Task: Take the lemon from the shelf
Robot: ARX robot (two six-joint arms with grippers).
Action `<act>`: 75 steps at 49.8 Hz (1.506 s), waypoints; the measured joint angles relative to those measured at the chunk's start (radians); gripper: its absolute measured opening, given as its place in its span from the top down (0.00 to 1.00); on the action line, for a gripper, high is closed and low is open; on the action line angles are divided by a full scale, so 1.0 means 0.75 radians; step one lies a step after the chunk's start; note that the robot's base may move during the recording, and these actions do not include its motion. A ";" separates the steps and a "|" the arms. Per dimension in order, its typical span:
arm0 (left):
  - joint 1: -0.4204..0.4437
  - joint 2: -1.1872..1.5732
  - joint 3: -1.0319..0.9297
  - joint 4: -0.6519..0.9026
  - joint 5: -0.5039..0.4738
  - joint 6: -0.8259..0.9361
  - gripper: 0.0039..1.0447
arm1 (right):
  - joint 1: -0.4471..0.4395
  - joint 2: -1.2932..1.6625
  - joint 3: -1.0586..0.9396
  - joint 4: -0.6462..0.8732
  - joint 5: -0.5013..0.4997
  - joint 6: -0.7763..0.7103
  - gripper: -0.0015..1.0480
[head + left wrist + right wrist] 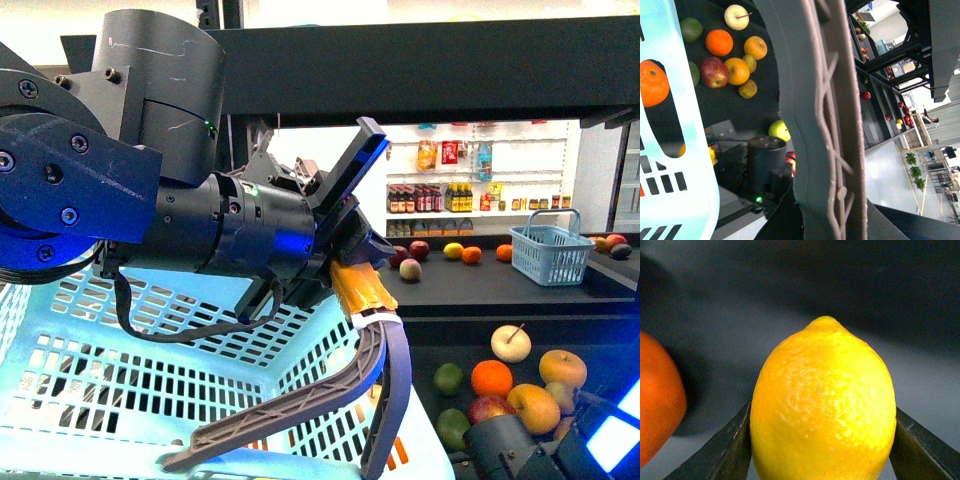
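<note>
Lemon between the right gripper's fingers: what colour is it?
The lemon is bright yellow, shown best in the right wrist view.

Pebbled, faintly waxy rind on the lemon (822, 405), pinched between ribbed, matt black fingers (727, 450). Beside them, dull-sheened skin on an orange fruit (657, 395), too blurred for texture. Behind, smooth matt dark shelf (840, 285). Below the left wrist, glossy pale-blue plastic basket (100, 350) with ribbed, matt grey plastic handle (300, 405). Satin black casing on the arm (160, 70), lightly scuffed.
</note>
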 joint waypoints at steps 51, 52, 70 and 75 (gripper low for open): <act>0.000 0.000 0.000 0.000 0.001 0.001 0.92 | 0.175 -0.806 -0.342 0.119 -0.326 0.315 0.38; 0.000 0.000 0.000 0.000 0.001 0.001 0.92 | 0.182 -0.806 -0.354 0.123 -0.326 0.316 0.38; 0.000 0.000 0.000 0.000 -0.001 0.001 0.92 | 0.249 -0.806 -0.441 0.154 -0.339 0.328 0.38; 0.000 0.000 0.000 0.000 0.000 0.001 0.92 | 0.262 -0.806 -0.443 0.168 -0.343 0.332 0.36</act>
